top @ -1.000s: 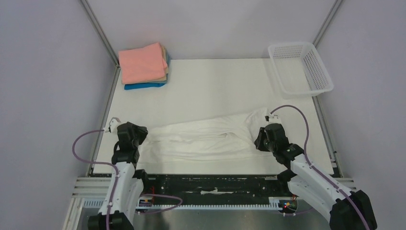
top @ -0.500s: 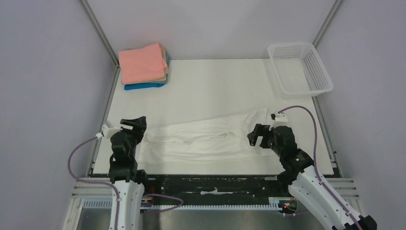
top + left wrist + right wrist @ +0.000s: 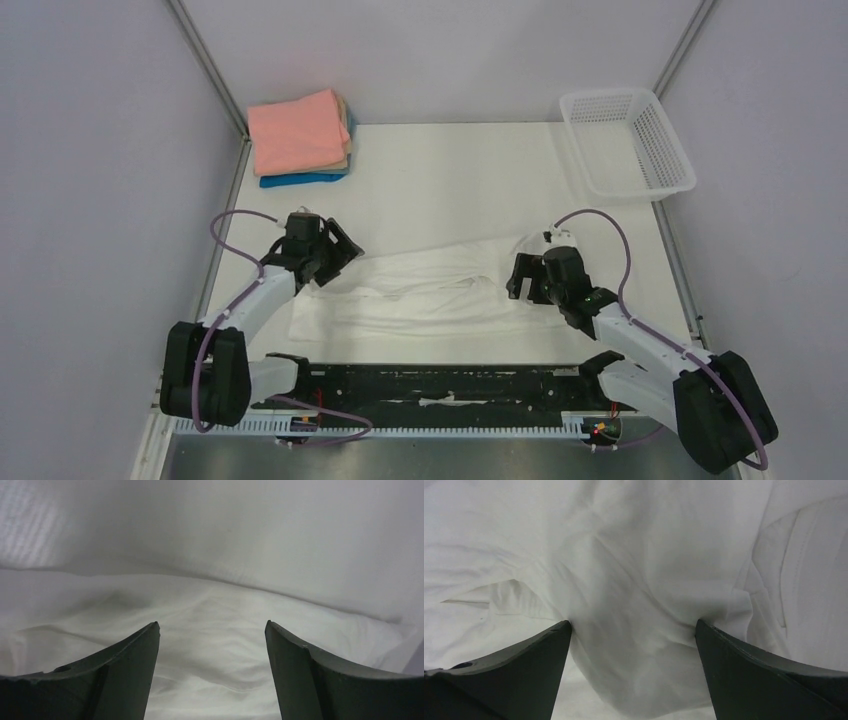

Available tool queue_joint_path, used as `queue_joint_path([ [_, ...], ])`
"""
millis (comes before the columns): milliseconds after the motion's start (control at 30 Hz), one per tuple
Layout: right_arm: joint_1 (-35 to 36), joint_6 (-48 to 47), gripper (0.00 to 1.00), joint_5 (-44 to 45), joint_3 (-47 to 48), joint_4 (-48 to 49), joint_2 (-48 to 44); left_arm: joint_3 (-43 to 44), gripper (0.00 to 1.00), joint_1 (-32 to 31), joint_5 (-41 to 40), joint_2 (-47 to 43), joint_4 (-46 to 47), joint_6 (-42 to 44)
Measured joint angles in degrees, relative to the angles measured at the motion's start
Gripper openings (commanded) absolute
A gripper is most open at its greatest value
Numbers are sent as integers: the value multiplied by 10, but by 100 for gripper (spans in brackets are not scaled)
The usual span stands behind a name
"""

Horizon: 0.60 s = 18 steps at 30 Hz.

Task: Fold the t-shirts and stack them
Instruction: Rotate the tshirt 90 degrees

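The right wrist view fills with pale cloth, so the white t-shirt's (image 3: 430, 290) edges are hard to trace there. It lies rumpled along the near table (image 3: 450, 180). The left gripper (image 3: 338, 250) gapes wide over its left end. The right gripper (image 3: 518, 280), equally wide, straddles a raised fold, perhaps touching it. The folded stack (image 3: 298, 140) sits in the far-left corner.

The top view overlooks the whole table (image 3: 450, 180); both wrist views hang close above the white t-shirt (image 3: 430, 290).
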Motion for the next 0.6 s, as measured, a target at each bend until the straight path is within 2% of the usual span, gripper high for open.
queue_joint_path([
  [133,1,15,98,29,-26,23,-9,-1,84,1,-64,17,-40,4],
  [300,1,44,98,59,-46,70,-2,-9,85,2,-97,28,-78,3],
  [500,-17,81,98,94,9,171,137,-48,85,-2,-91,-14,-50,-14],
  [600,-45,108,98,91,61,230,225,-100,85,-41,-90,-54,23,-48],
])
